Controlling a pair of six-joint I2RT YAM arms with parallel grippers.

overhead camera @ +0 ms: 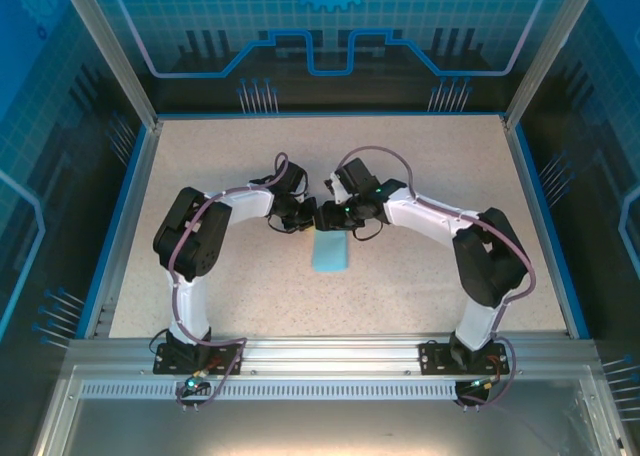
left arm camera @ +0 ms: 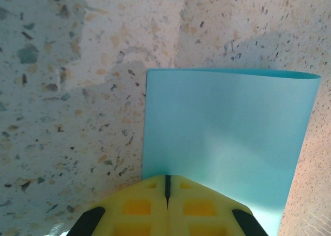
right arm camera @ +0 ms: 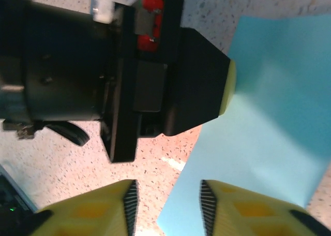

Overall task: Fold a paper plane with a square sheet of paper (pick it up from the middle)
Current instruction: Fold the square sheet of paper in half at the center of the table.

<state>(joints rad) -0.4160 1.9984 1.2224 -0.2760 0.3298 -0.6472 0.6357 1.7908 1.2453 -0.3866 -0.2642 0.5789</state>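
Well, both arms are bent in toward the middle of the speckled table (overhead camera: pixel 220 296), wrists nearly meeting. Just below them in the overhead view lies the square sheet of paper (overhead camera: pixel 330 253), pale cyan and showing as a rectangle taller than it is wide. In the left wrist view its far edge looks rounded, like a soft fold.

The left gripper (left arm camera: pixel 166 180) has its yellow fingers pressed together with only a thin dark slit between them. The tips sit at the sheet's near edge, but I can't tell whether any paper is pinched there.

The right gripper (right arm camera: pixel 165 194) has its jaws apart with a corner of the sheet showing between them. One finger hangs over a corner of the sheet.
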